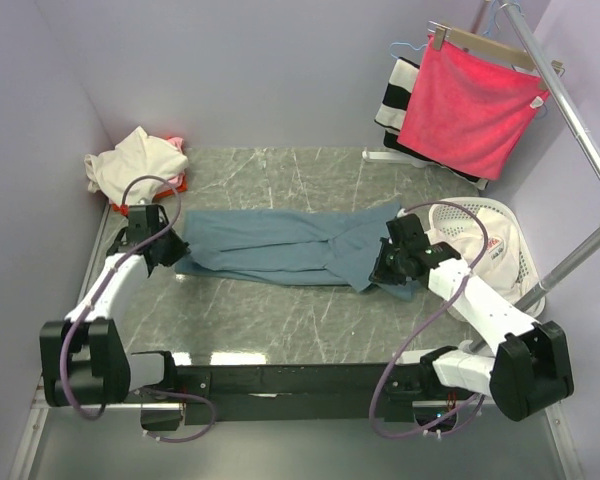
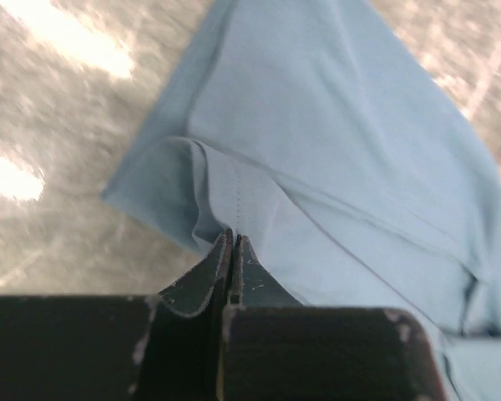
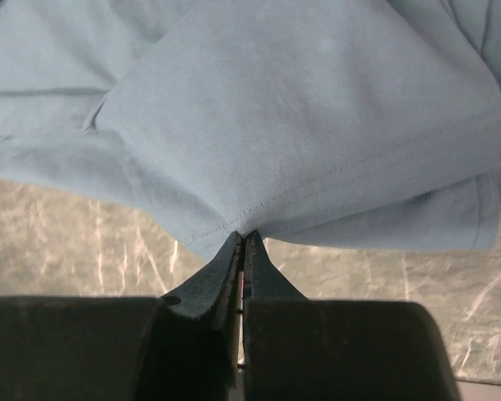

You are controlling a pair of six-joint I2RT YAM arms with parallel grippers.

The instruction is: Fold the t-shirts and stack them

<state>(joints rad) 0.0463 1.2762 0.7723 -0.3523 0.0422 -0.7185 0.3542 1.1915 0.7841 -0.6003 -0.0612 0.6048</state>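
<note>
The blue-grey t-shirt point(image 1: 270, 245) lies spread across the middle of the desk point(image 1: 280, 320), running left to right. The left jaws are clenched on a stitched fold at its left end. The right jaws pinch its hem at the right end. A cream t-shirt point(image 1: 130, 165) sits crumpled at the far left corner.

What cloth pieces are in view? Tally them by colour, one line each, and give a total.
Blue-grey t-shirt: 1
Cream shirt: 1
Red-orange cloth, mostly hidden under it: 1
White cloth in the basket: 1
Pink-red towel: 1
Black-and-white striped cloth: 1
Total: 6
</note>
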